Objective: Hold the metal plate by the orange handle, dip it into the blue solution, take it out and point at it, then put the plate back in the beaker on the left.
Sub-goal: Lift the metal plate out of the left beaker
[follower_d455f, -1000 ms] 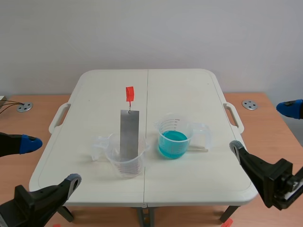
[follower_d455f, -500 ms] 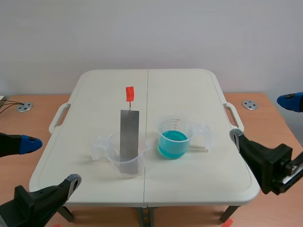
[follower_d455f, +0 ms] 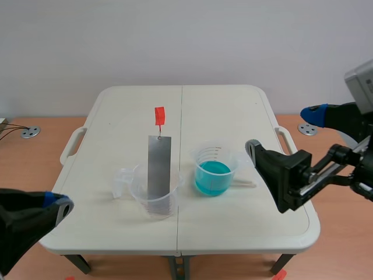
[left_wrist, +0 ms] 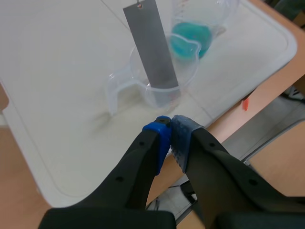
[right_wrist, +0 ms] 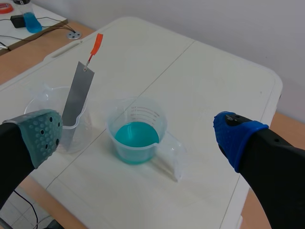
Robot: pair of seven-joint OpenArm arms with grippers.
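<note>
My right claw (follower_d455f: 280, 129) gapes wide; the orange tab handle (follower_d455f: 159, 115) tops the standing grey metal plate (follower_d455f: 158, 166), leftward past the clear beaker of blue solution (follower_d455f: 213, 170). My left claw (left_wrist: 169, 131) sits pinched together, lower.

Holding the left gripper (left_wrist: 169, 125) low and close in at the left side, pointing forward and down, its two fingers (left_wrist: 156, 138) meeting pad to pad with nothing between them. Holding the right arm (follower_d455f: 344, 166) raised, coming in from the right side and angling toward the middle. Spreading the right gripper (right_wrist: 138, 136) wide, grey-green pad (right_wrist: 44, 136) and blue pad (right_wrist: 236, 136) standing well apart, gripping nothing.
</note>
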